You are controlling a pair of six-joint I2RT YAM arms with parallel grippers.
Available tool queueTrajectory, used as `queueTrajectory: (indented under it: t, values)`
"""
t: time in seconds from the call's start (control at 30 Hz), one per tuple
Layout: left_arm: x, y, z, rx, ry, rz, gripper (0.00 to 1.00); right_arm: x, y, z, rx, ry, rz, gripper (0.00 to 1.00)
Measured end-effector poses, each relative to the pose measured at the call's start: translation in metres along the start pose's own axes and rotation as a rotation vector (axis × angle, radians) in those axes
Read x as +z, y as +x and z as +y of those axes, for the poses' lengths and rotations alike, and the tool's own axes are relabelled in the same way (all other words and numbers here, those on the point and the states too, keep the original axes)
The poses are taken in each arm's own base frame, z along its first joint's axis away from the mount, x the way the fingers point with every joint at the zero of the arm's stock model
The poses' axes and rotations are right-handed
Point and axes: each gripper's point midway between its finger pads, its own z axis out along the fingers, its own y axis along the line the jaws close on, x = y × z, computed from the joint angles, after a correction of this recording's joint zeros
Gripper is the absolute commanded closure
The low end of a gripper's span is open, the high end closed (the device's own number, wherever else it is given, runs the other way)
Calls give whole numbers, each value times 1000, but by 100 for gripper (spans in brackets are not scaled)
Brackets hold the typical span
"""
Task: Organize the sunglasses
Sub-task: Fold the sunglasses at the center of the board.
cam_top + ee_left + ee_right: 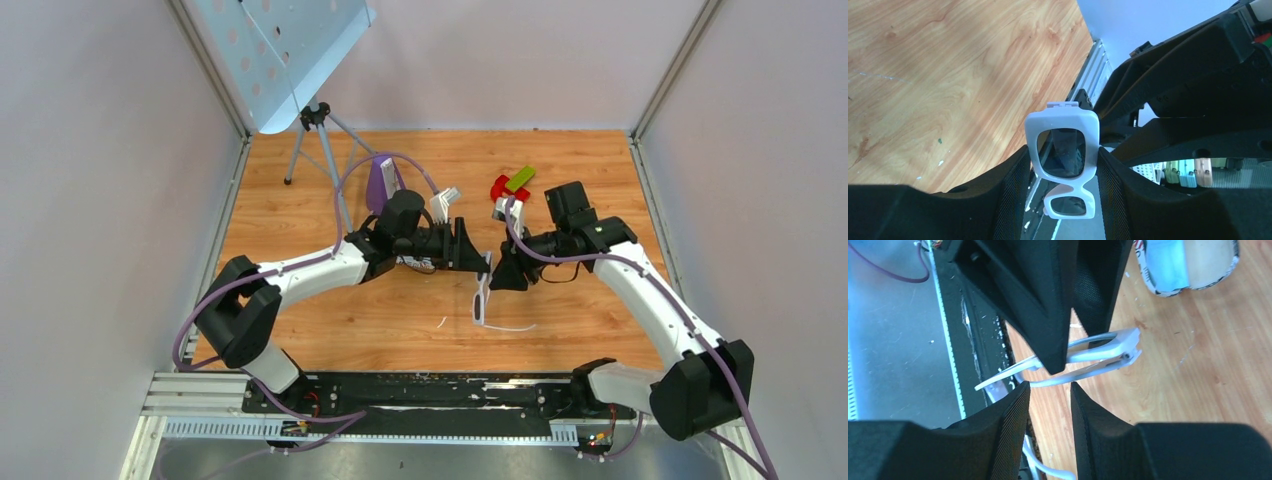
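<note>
The sunglasses [481, 302], white frame with dark lenses, hang upright in the air over the table's middle. My left gripper [483, 268] is shut on them: in the left wrist view the frame [1063, 120] sits clamped between my two pads, one lens above the other. My right gripper [499, 275] is right beside it, facing it. In the right wrist view its jaws [1050, 387] stand slightly apart with a slim white arm of the sunglasses showing between them. The slim white arms of the sunglasses [1098, 357] stick out just past its fingertips. The left gripper's fingers [1023, 300] fill the top.
The flag-printed case [1193, 270] lies open on the wood with light blue cloth inside, mostly hidden under the left arm in the top view. Red and green blocks [512, 183], a white clip [445, 200], a purple object [380, 180] and a tripod [318, 130] stand at the back.
</note>
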Motion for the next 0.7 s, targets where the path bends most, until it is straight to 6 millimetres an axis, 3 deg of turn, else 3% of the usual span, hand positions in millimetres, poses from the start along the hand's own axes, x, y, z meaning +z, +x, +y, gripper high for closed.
queueTrajectory:
  t: [0.3,0.57,0.7]
  values:
    - [-1,10,12,0,-22,16,75,-17,2,15,-9,-22,15,57]
    - [-11,-1,16,10,-47,-42,76,-36,21,20,-133,46,95,95]
    - [-26,-28,25,-19,-93,-192,77,-38,44,26,-187,25,147,99]
